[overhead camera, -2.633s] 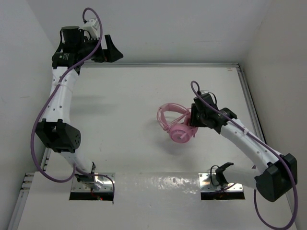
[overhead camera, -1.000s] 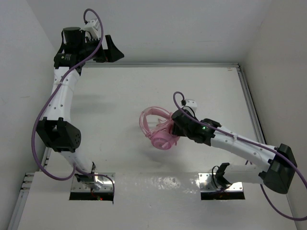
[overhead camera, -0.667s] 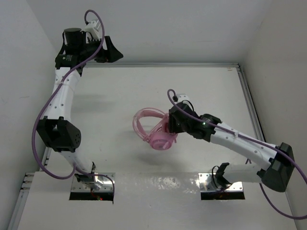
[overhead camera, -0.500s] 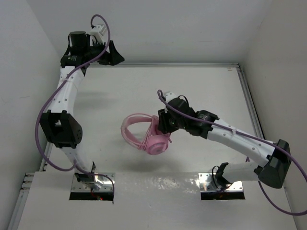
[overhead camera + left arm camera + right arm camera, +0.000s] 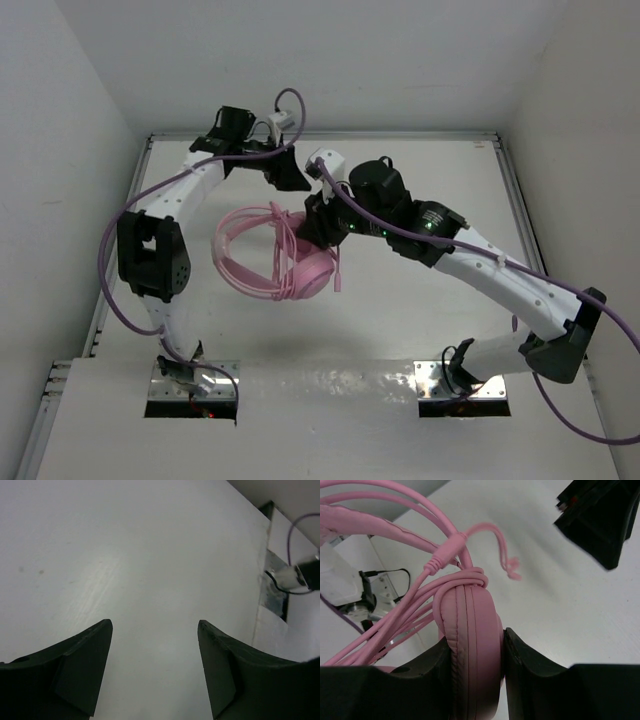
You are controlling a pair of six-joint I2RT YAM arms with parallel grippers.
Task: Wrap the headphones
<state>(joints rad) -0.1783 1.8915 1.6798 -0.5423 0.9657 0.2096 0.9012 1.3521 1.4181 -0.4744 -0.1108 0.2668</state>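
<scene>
Right gripper (image 5: 318, 232) clamping padded pink earcup (image 5: 470, 650) of pink over-ear headphones (image 5: 262, 268), holding them over white table (image 5: 440, 180), centre-left of top view. Thin pink cord (image 5: 445, 587) looping round earcup, frayed tail (image 5: 507, 560) dangling free. Wrapping looking nearly done, tail probably still needing tucking. Left gripper (image 5: 154, 626) hovering upper centre, jaws apart, gripping nothing. Next: left gripper needing to find tail and pinch it cleanly. Versus earlier: headphones travelling leftward from right-centre, left arm swinging in from upper-left corner.

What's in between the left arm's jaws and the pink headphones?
Just bare table and the cord's loose end poking toward the left gripper from the headphones, seen in the right wrist view.
</scene>
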